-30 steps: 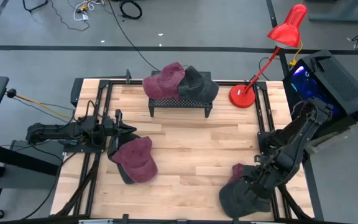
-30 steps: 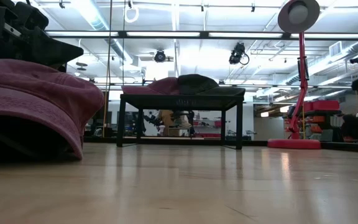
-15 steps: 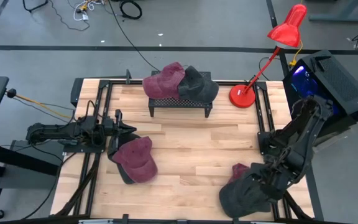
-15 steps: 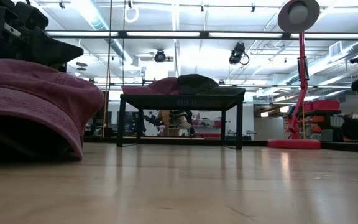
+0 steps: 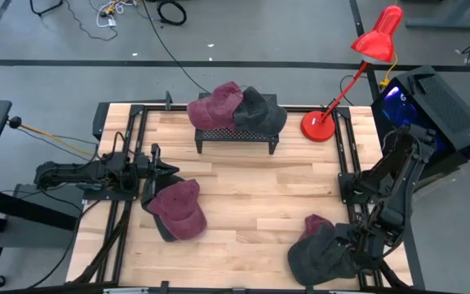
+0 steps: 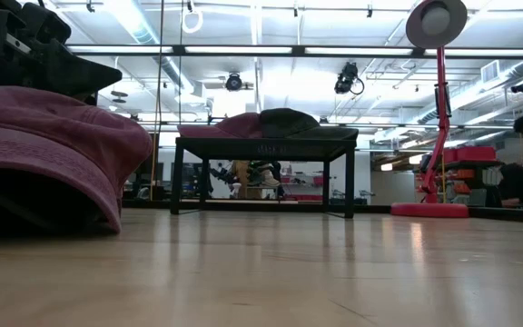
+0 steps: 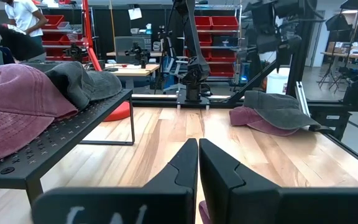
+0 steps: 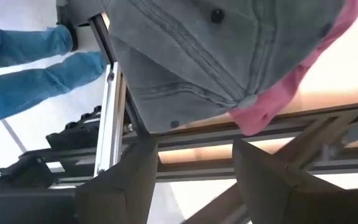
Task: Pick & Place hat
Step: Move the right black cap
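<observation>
Over on the black mesh rack (image 5: pixel 235 135) at the far edge of the table (image 5: pixel 292 196), two caps sit side by side: a maroon cap (image 5: pixel 215 102) and a dark grey cap (image 5: pixel 259 108) overlapping it. The rack's front rail carries some small lettering in the low view, too small to read. A red desk lamp (image 5: pixel 320 125) stands just right of the rack.

The left gripper (image 5: pixel 172 170) rests well in front of the rack on the left side, jaws clenched together with nothing between them; the left wrist view shows the two fingers (image 7: pixel 185 165) pressed tight. Just beside it lies another maroon hat (image 5: pixel 179 209), which fills the low view's left side.

Far from the rack, at the table's near right corner, a grey hat (image 5: pixel 321 253) lies on top of a pink-maroon one (image 5: pixel 315 222). The right gripper (image 5: pixel 357 245) sits at its right edge, fingers (image 8: pixel 126 177) spread apart and seemingly released, the grey hat's crown just beyond them. Only that wrist view catches blue-trousered legs (image 8: pixel 33 65) beyond the table.
</observation>
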Robot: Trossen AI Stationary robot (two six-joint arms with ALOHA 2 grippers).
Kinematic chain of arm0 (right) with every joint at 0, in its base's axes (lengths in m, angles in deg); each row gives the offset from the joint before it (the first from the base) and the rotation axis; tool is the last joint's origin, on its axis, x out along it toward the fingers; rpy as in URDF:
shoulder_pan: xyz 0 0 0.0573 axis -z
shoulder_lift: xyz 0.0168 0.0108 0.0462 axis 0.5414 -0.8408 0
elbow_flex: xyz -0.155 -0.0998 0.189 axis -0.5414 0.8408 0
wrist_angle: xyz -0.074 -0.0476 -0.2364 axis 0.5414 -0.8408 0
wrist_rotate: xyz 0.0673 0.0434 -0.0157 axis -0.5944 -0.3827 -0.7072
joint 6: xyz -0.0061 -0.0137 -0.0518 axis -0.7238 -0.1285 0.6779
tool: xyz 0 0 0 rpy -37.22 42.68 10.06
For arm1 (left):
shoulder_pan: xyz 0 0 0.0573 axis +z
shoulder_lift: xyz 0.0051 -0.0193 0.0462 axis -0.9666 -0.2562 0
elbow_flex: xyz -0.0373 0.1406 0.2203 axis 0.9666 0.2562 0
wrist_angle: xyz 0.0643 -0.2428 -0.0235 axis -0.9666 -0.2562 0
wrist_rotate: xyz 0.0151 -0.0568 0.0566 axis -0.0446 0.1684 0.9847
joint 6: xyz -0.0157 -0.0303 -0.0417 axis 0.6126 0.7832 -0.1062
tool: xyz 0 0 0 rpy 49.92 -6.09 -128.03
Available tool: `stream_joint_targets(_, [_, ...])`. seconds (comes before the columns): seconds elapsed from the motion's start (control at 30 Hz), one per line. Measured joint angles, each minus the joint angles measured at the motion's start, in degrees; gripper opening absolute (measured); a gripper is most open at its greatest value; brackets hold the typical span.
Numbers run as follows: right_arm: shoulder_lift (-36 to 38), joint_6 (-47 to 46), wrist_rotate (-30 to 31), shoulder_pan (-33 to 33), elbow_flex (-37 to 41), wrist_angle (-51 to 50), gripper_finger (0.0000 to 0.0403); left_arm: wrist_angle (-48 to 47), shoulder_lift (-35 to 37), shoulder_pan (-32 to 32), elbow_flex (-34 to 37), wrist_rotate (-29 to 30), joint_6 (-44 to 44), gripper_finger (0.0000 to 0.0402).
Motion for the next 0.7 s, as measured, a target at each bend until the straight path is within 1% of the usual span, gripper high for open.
stream_joint_targets(0.13, [0.0,-1.69,0.12,-0.72,1.03,0.64,0.0211,0.0,0.0,-0.01,-0.01,0.0,0.01,0.0021])
stream_joint_targets(0.5, [0.0,-2.49,4.91,-0.7,1.21,-2.85,0.021,0.0,0.0,0.01,0.01,0.0,-0.01,0.0021])
stream_joint_targets(0.57, [0.04,-2.69,4.85,-0.66,2.35,-2.47,0.021,0.0,0.0,0.01,-0.01,0.0,-0.01,0.0021])
stream_joint_targets(0.7, [0.02,-2.97,2.57,-0.52,6.21,0.79,0.021,0.0,0.0,0.0,0.0,0.0,0.0,0.0021])
